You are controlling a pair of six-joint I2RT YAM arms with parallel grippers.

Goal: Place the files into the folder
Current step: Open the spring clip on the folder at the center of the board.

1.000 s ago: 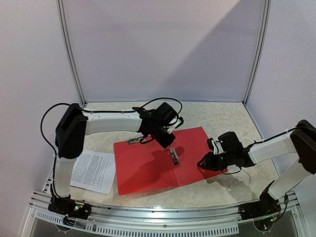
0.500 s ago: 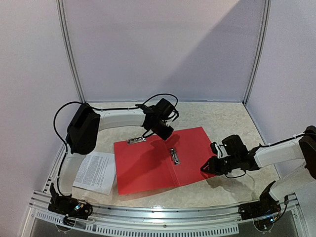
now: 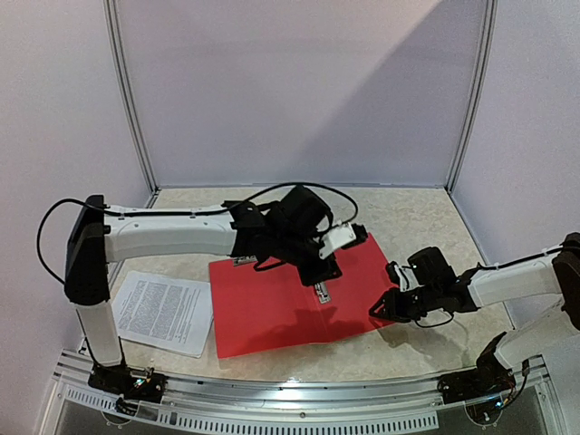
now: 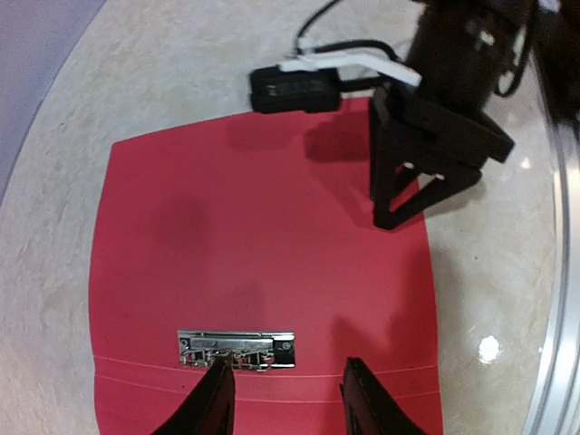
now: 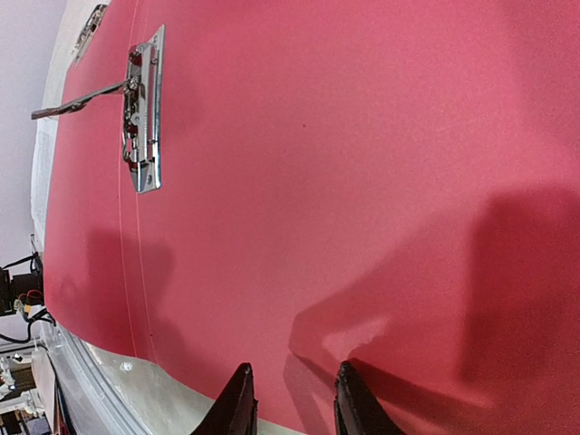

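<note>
Folder (image 3: 263, 313) open mid-frame, files (image 3: 163, 313) lower left, not yet loaded; left fingers (image 4: 210, 408) apart beside the clip (image 4: 237, 348); right fingers (image 5: 237, 403) apart over the right cover; next move likely calls for freeing the clip.

The left hand (image 4: 288, 372) hangs over the folder (image 3: 263, 313), while the files (image 3: 163, 313) beside it lie unobstructed.

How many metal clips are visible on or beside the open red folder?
2. One metal clip sits along the centre fold of the folder. The other clip lies at its back edge, on the left cover. More may be hidden.
</note>
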